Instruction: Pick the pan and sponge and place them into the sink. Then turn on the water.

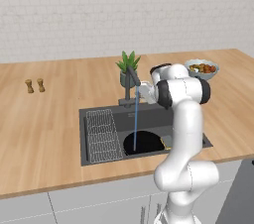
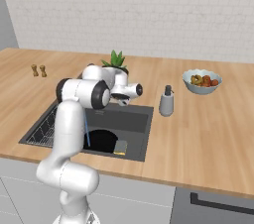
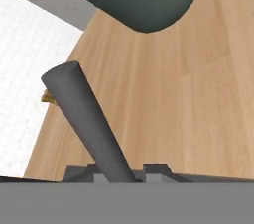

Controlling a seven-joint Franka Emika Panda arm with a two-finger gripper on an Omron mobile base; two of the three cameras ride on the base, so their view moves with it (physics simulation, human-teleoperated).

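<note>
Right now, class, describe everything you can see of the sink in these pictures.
The sink is a dark grey rectangular basin recessed into the wooden counter. A wire grid rack covers its left part. A round black pan lies on the basin floor, and the sponge, grey-teal over yellow, lies beside it. At the back rim stands a dark faucet, from which a thin light-blue stream of water falls straight into the pan. The white arm partly hides the right side.

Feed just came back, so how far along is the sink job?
Nearly finished. The pan and sponge lie in the sink, and water runs from the faucet. The end effector is on the faucet's lever. Nothing visible remains except backing away.
</note>
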